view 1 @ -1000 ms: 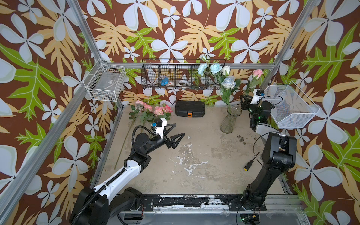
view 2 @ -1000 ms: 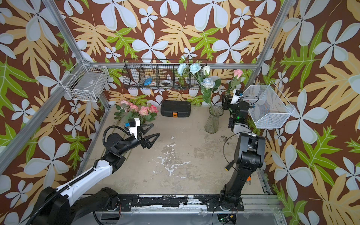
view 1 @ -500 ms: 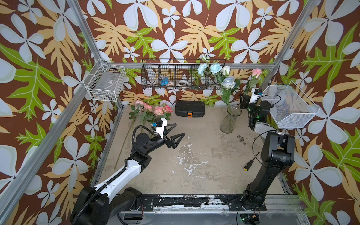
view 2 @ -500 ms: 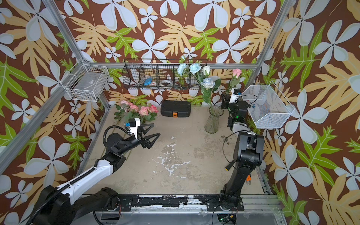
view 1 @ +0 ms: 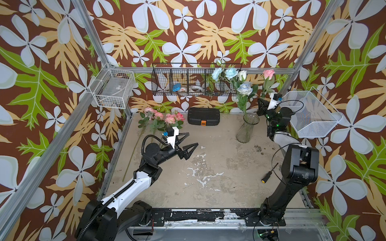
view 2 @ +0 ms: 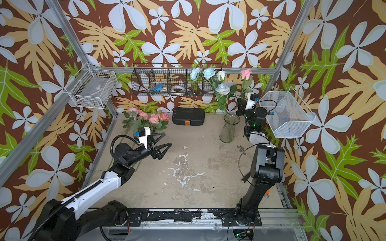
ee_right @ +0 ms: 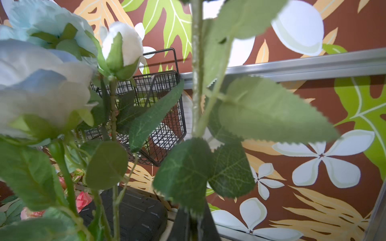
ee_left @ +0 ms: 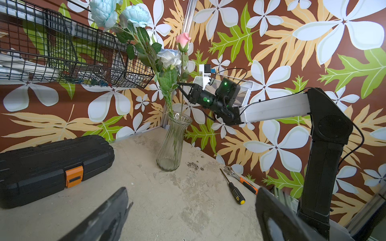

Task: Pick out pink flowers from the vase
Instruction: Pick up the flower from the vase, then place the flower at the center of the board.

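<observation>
Pink rose [ee_left: 183, 40] stands with its thin stem pinched in the closed right gripper [ee_left: 181, 85]. Its bloom rises above the jaws, and the lower stem runs down into the vase [ee_left: 173, 146]. Pale blue and white roses [ee_left: 169, 58] crowd just beside the grip, in the same vase. Well apart from it, the left gripper [view 1: 192, 138] hovers wide open and empty. More pink flowers [view 1: 165, 119] lie in a heap to the left of its fingertips.

Right end effector [ee_left: 180, 85]: jaws, earlier part open, now closed on stem of pink rose [view 1: 268, 73]; displaced toward vase [view 1: 243, 133]; rose head shifted nearer blue flowers [view 1: 231, 72].
</observation>
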